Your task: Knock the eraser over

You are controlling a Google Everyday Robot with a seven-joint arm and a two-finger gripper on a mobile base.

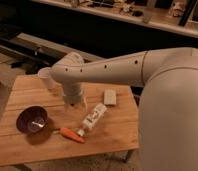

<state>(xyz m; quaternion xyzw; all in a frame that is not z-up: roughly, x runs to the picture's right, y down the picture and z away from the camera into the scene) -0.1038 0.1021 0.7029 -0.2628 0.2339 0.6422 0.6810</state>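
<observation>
Camera view: your white two-finger gripper [77, 105] hangs over the brown wooden counter's [22, 90] middle; it is part open. The small black eraser may hide beneath. Find it, then push sideways.

Table [22, 92] under claw [76, 106] holds bowl [33, 120], orange item [72, 135], bottle [93, 118], block [110, 97].

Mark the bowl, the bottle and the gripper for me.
bowl [23, 119]: camera view, its purple inner wall
bottle [93, 119]: camera view, middle of its white body
gripper [76, 105]: camera view, its lower end, just up-left of the bottle
</observation>
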